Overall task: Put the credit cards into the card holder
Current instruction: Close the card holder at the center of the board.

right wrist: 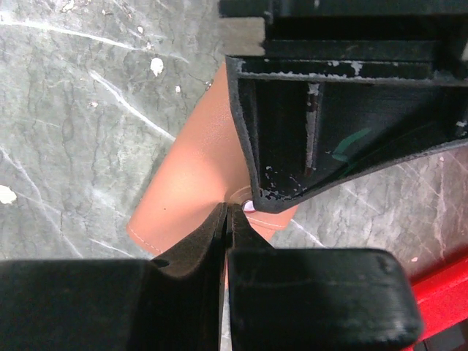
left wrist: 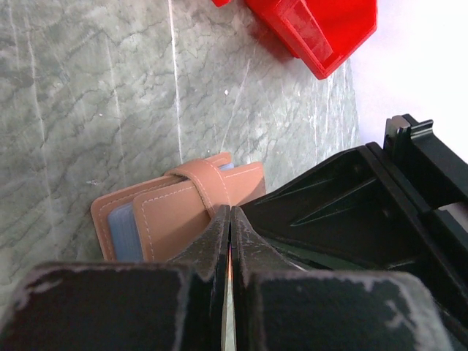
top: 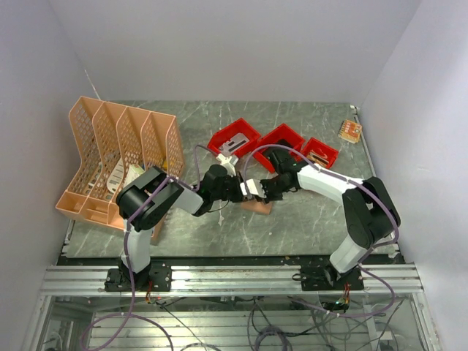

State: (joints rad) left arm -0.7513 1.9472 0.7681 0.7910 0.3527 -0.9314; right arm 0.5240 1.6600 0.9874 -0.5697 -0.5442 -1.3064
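Note:
The tan card holder (top: 257, 207) lies on the marble table under both grippers. In the left wrist view the card holder (left wrist: 175, 212) shows a light blue credit card (left wrist: 121, 228) in its inner pocket, and its strap runs straight into my left gripper (left wrist: 230, 212), which is shut on the strap's end. My right gripper (right wrist: 227, 208) is shut, its tips pressed against the card holder (right wrist: 194, 168) at the snap; the card holder's edge most likely sits between its fingers. From above, the left gripper (top: 247, 189) and right gripper (top: 263, 191) nearly touch. A whitish-grey flat piece (top: 232, 144), possibly a card, lies in a red bin.
A peach mesh file rack (top: 117, 161) stands at the left. Three red bins (top: 281, 139) sit behind the grippers, one of them just beyond the card holder (left wrist: 322, 29). A small tan object (top: 351, 131) lies at the far right corner.

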